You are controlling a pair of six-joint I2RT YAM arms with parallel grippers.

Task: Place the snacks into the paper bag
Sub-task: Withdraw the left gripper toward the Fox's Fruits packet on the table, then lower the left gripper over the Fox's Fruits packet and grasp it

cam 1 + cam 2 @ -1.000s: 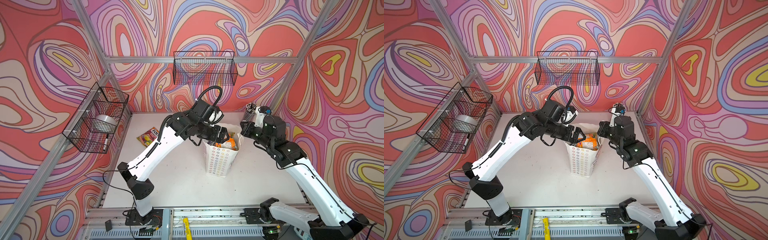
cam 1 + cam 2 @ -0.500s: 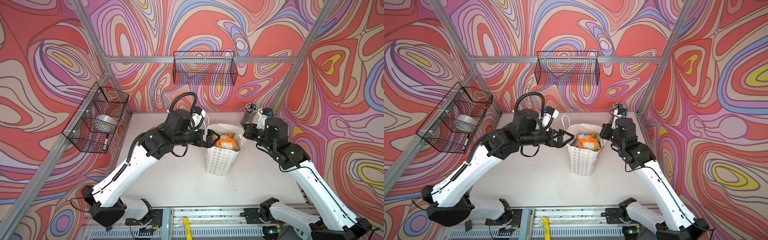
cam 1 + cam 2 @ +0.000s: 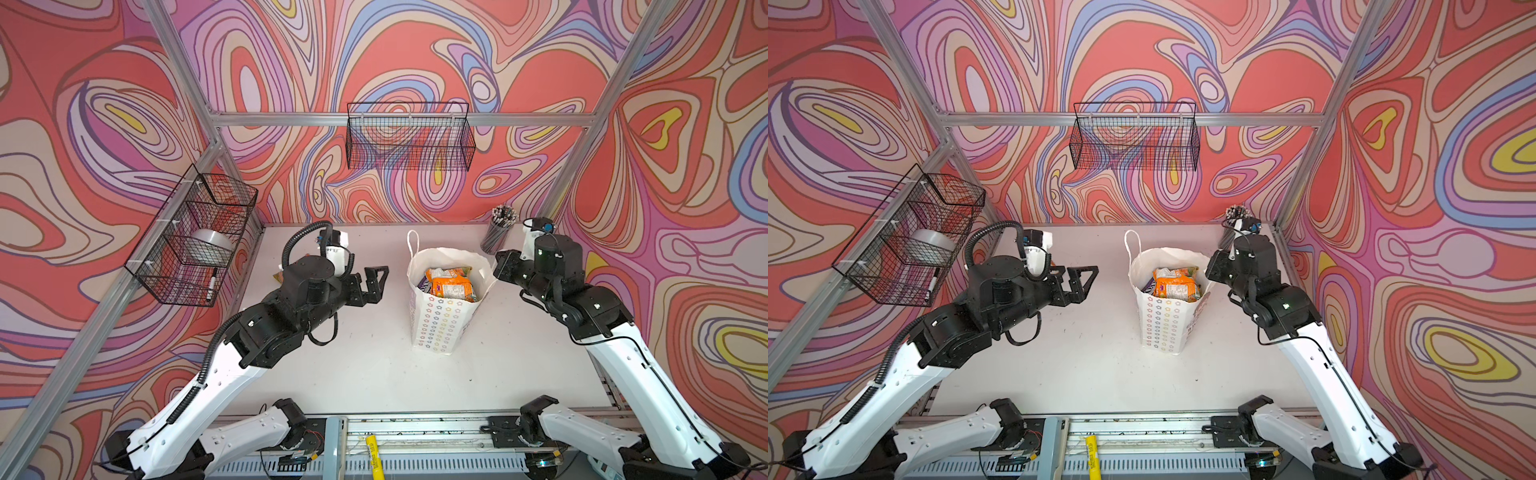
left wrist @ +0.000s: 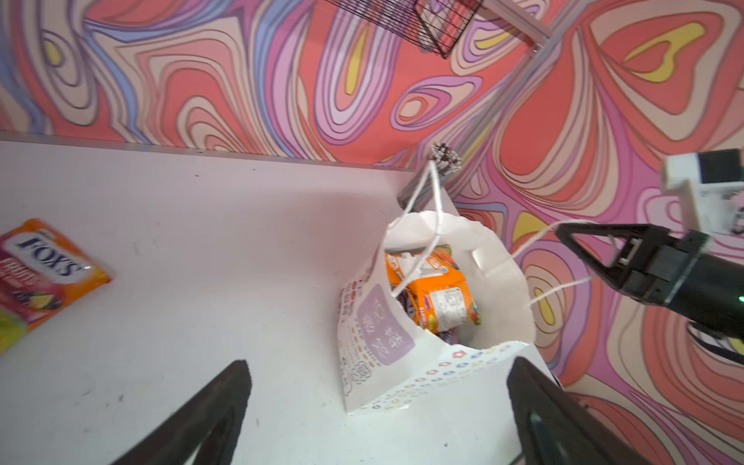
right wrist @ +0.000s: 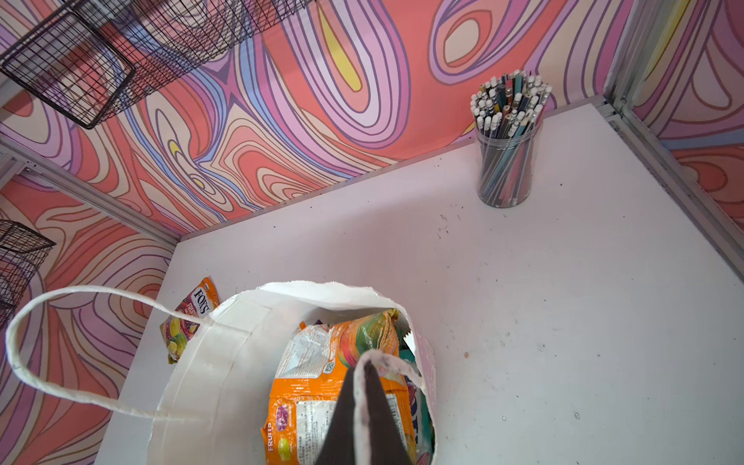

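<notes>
The bag (image 3: 444, 324) stands upright in the middle of the table (image 3: 374, 365), mouth open. My right gripper (image 4: 561, 237) is pressed together on the bag's right-side cord handle (image 4: 535, 241). The other handle stands free at the left rim. My left gripper (image 3: 1086, 284) hangs spread wide to the left of the bag, apart from it.

A cup of pencils (image 5: 505, 169) sits in the far right corner. One basket (image 3: 409, 137) hangs on the back wall and one (image 3: 195, 241) on the left wall. One yellow marker (image 3: 374, 455) lies on the front rail.

A second ago my left gripper was over the bag's mouth, and it has since pulled back. The right hold and the bag are unchanged.

I count two orange packets (image 5: 306, 406) on top in the bag, with purple and teal edges beneath and the rest hidden. One FOX'S packet (image 4: 44, 277) lies on the table at the far left, and my left arm (image 3: 291, 316) mostly covers it in both top views.
</notes>
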